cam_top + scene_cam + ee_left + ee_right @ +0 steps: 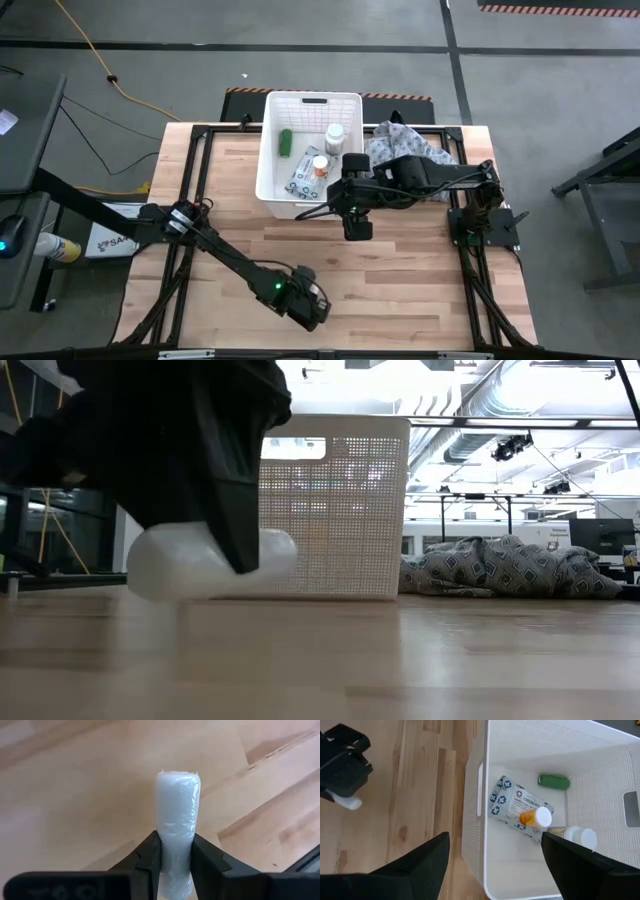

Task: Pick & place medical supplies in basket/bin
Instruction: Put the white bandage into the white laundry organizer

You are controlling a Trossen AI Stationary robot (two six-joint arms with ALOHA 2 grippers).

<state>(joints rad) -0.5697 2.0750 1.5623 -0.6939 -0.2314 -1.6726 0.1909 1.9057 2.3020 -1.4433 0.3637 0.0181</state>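
Observation:
My left gripper [308, 303] is near the table's near edge, shut on a small white tube [177, 810]; the low view shows the tube [200, 565] lying level under the dark fingers. My right gripper [495, 865] hangs open above the near wall of the white lattice bin [268, 150], touching nothing. Inside the bin lie the grey-green wipes packet [512, 802], a green cylinder [553, 781], an orange bottle with a white cap [536, 816] resting on the packet, and a white bottle [580, 837]. My left gripper pinches the white tube between its two fingers [150, 855], which come from above and lie across the tube's length. One tube end [177, 777] sticks out past the fingers. The tube is level, at or just above the tabletop; which one cannot be told.
A crumpled grey patterned cloth [410, 145] lies on the table right of the bin, also visible in the low view as the cloth [500, 570]. Bare wooden tabletop [420, 280] stretches between my left gripper and the bin. Black frame rails [195, 180] run along the table's sides.

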